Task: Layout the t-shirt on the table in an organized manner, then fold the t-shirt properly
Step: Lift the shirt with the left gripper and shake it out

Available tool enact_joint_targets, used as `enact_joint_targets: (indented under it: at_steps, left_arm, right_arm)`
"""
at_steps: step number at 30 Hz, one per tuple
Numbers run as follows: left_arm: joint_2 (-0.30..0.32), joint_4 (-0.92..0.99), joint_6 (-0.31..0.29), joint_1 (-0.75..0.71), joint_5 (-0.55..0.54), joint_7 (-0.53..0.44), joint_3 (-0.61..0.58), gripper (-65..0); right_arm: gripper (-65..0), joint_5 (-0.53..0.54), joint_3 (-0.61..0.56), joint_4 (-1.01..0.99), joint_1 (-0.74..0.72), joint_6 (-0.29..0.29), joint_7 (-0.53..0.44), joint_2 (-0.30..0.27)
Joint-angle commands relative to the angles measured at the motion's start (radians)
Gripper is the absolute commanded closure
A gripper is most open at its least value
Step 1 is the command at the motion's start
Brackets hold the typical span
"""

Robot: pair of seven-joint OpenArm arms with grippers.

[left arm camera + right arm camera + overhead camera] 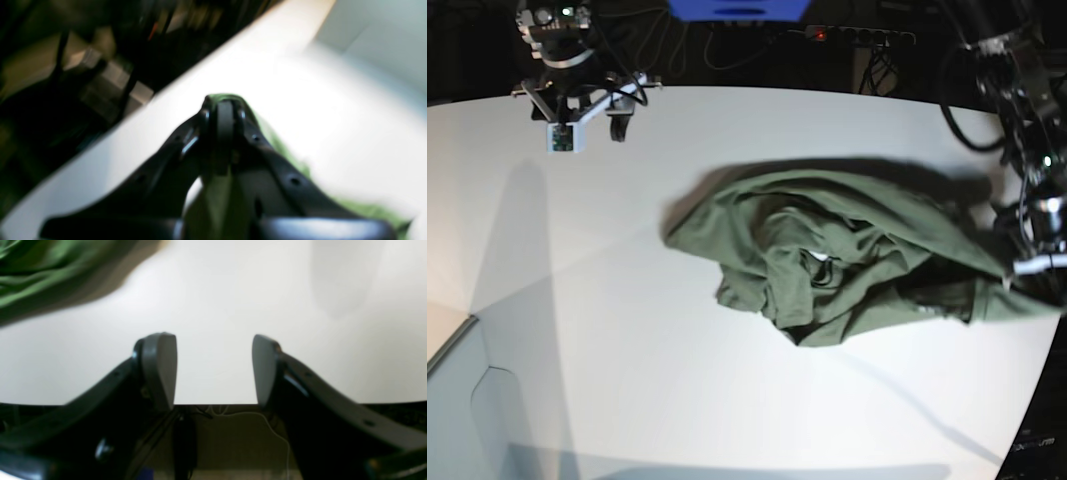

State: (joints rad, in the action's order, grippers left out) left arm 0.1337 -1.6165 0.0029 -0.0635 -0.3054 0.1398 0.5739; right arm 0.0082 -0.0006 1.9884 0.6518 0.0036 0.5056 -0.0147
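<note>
At the bench's (577, 300) three o'clock edge, left tool (224, 110) clamped on the crumpled t-shirt (827, 270); right tool (213, 370) agape, empty at eleven o'clock. Layout step; next, probably spreading flat.

Left wrist view is blurred (perhaps motion), t-shirt (220, 203) mostly hidden.

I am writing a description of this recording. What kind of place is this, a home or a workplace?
Most likely a robotics lab, not a home. Two robot arms work at a wide white table with only a crumpled t-shirt on it. Behind the table, a power strip and loose cables lie in the dark.
</note>
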Motion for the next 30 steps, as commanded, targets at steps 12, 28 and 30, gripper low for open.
enact_joint_targets:
  at_steps: [12,28,30]
  left_arm:
    - [0.028,0.284,0.001,0.529,0.001,-0.027,-0.375,-0.2]
    - [-0.036,0.813,0.004,0.802,-0.007,-0.027,-0.527,-31.3]
    - [-0.033,0.769,0.006,0.749,-0.007,-0.027,-0.527,-32.0]
  right_arm:
    - [-35.9,-0.001,0.003,0.016,0.012,0.002,-0.022,-0.020]
    - [-35.9,-0.001,-0.002,0.015,0.004,0.002,-0.022,-0.021]
    - [-35.9,-0.001,-0.005,0.015,0.003,0.002,-0.022,-0.021]
